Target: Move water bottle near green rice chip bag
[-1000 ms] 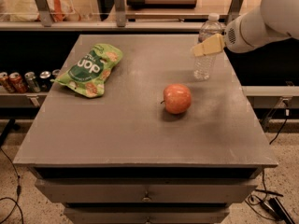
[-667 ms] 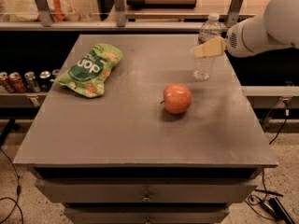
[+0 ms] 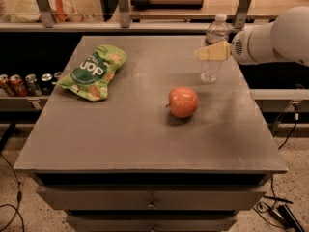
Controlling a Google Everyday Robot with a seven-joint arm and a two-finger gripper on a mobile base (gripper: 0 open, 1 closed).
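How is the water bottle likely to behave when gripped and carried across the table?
The water bottle stands upright, tall and narrow, so a push high up would probably tip it. Its clear plastic wall looks thin and may dent under a squeeze. Toppled, it might roll. The gripper is at its mid-height, near the far right corner of the table.

Office pantry: counter (image 3: 145, 144), drink cans (image 3: 29, 83); pincer (image 3: 200, 54) above counter.

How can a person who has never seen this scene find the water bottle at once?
Look at the grey table, at its far right corner. The water bottle stands upright there, with the gripper across its middle. Unlike the round apple nearer the camera and the flat green rice chip bag on the left side, it is tall, clear and white-capped.
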